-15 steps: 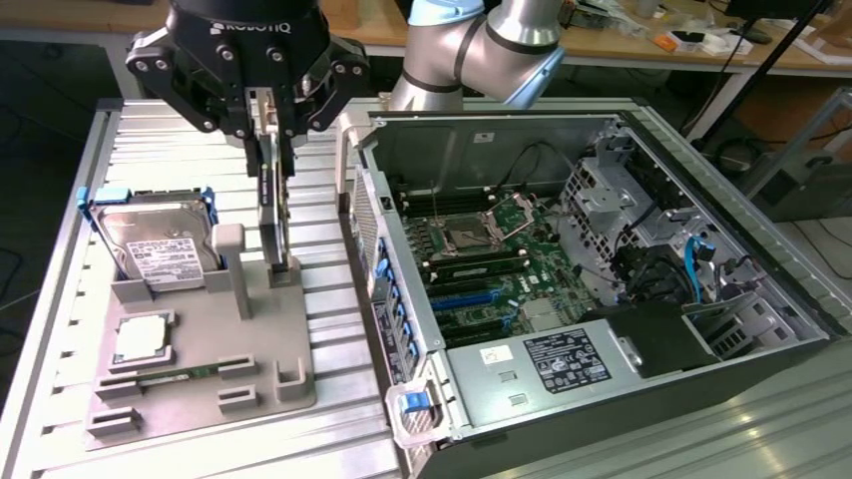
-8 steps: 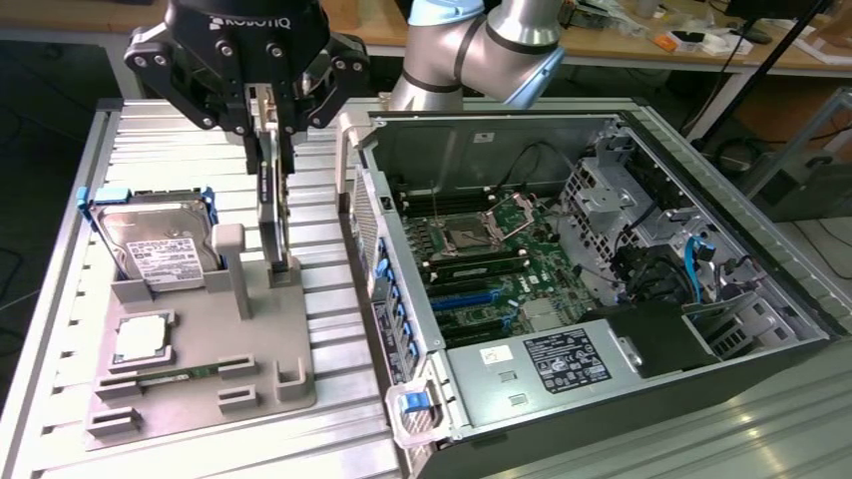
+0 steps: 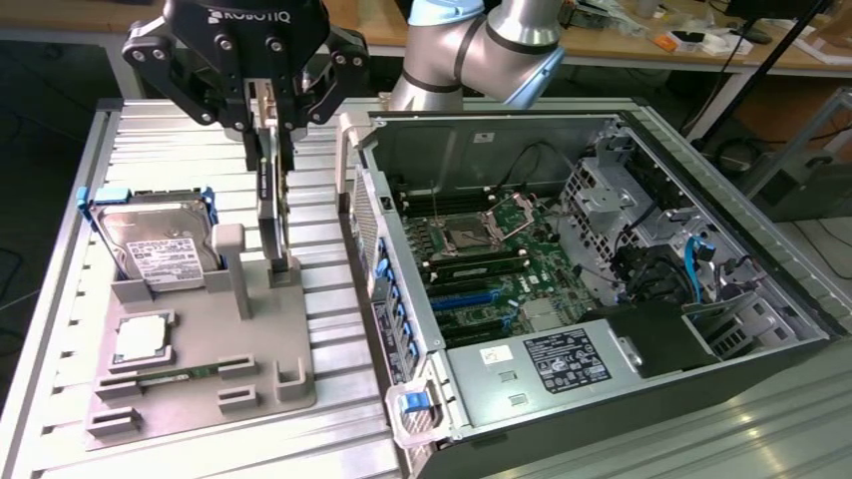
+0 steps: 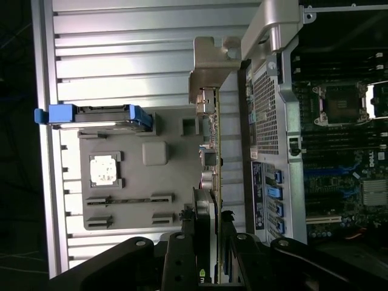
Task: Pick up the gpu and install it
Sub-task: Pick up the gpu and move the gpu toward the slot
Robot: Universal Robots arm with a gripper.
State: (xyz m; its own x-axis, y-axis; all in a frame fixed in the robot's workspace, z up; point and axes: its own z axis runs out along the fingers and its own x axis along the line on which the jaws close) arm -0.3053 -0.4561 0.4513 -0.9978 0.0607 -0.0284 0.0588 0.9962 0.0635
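Note:
The gpu (image 3: 275,220) is held upright and edge-on as a thin green card, its lower edge clear above the grey holder tray (image 3: 266,349). My gripper (image 3: 270,150) comes down over its top, one finger on each side, shut on the card. In the wrist view the gpu (image 4: 212,139) runs away from my gripper (image 4: 213,227), with its silver end bracket (image 4: 209,66) at the far end. The open computer case (image 3: 560,249), with the motherboard (image 3: 493,259) inside, lies to the exterior view's right of the card.
On the holder tray are a silver hard drive in a blue frame (image 3: 154,239), a square processor (image 3: 143,339) and a narrow memory stick (image 3: 167,377). The case's metal rear wall (image 3: 366,200) rises close beside the card. The ribbed metal table (image 3: 174,130) extends behind.

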